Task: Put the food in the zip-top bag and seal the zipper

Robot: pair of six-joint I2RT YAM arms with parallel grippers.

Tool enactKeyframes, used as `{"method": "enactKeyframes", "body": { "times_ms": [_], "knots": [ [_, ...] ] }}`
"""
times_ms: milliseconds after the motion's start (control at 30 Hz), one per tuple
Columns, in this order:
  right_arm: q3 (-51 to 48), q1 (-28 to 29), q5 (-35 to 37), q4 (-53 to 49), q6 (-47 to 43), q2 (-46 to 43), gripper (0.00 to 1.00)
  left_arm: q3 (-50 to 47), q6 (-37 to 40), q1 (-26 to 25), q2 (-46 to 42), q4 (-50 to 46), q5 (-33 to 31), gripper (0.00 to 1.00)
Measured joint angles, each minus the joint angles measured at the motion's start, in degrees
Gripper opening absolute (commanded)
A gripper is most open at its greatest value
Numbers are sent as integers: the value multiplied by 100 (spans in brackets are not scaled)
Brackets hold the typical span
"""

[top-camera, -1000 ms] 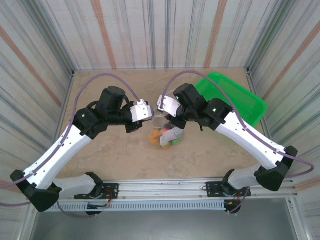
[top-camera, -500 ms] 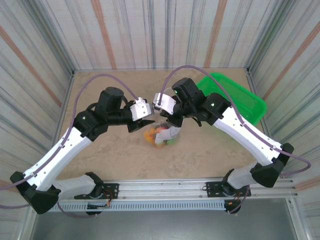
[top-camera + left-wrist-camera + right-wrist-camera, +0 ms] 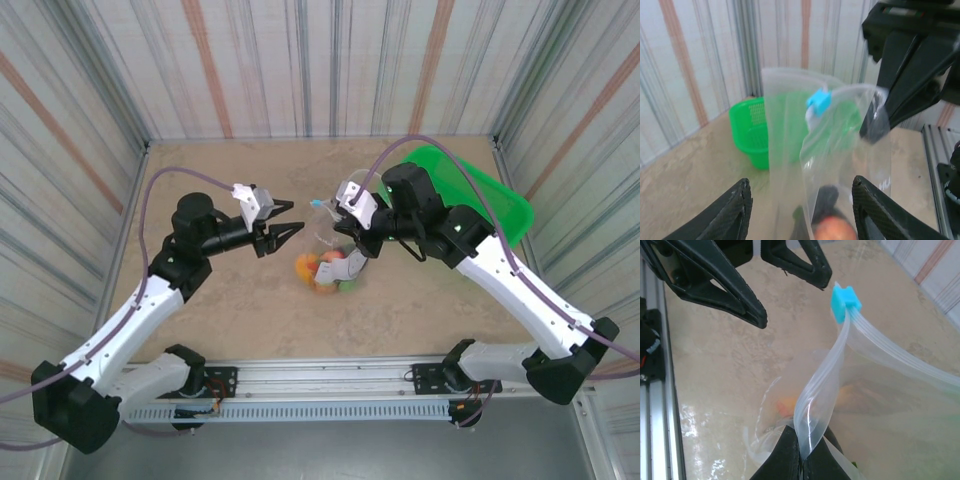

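Observation:
The clear zip-top bag (image 3: 330, 255) hangs from my right gripper (image 3: 345, 232), which is shut on one lip of its mouth (image 3: 815, 400). Food sits low inside: orange and red pieces (image 3: 318, 270), an orange blur (image 3: 790, 405), a red fruit (image 3: 832, 230). The zipper (image 3: 890, 357) runs up to a blue slider (image 3: 845, 302) (image 3: 818, 100) at the bag's left end, with the mouth gaping beside it. My left gripper (image 3: 290, 217) stands open just left of the bag, touching nothing. In the left wrist view its fingers (image 3: 735, 210) flank the bag, which hangs further ahead.
A green mesh basket (image 3: 470, 195) stands at the back right, also behind the bag in the left wrist view (image 3: 747, 135). Striped walls close in the beige table (image 3: 220, 300) on three sides. A metal rail (image 3: 330, 375) runs along the near edge.
My left gripper opened and moved slightly toward the back. My right gripper shut on the bag's lip and stayed nearly in place, the bag with it.

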Motion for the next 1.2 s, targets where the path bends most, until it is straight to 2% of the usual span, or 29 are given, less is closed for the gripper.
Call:
{"method": "enactKeyframes", "body": {
  "times_ms": [167,367,733,800,900,967,1200],
  "knots": [
    [-160,0,-238,216,111,-13,0,-11,22,-332,87,597,59,55],
    [-197,0,-411,332,203,-22,0,-267,63,-356,256,1259,-50,48],
    [-280,0,-730,415,219,-96,0,-612,-116,-286,927,2645,-48,50],
    [-284,0,-752,417,219,-120,0,-612,-166,-219,1036,2815,-44,47],
    [-289,0,-778,413,219,-151,0,-610,-205,-166,1134,3027,13,29],
    [-289,-11,-813,411,219,-166,0,-605,-236,-168,1158,3110,157,22],
    [-289,-105,-859,411,219,-170,0,-605,-267,-168,1163,3333,627,24]
  ]
}}
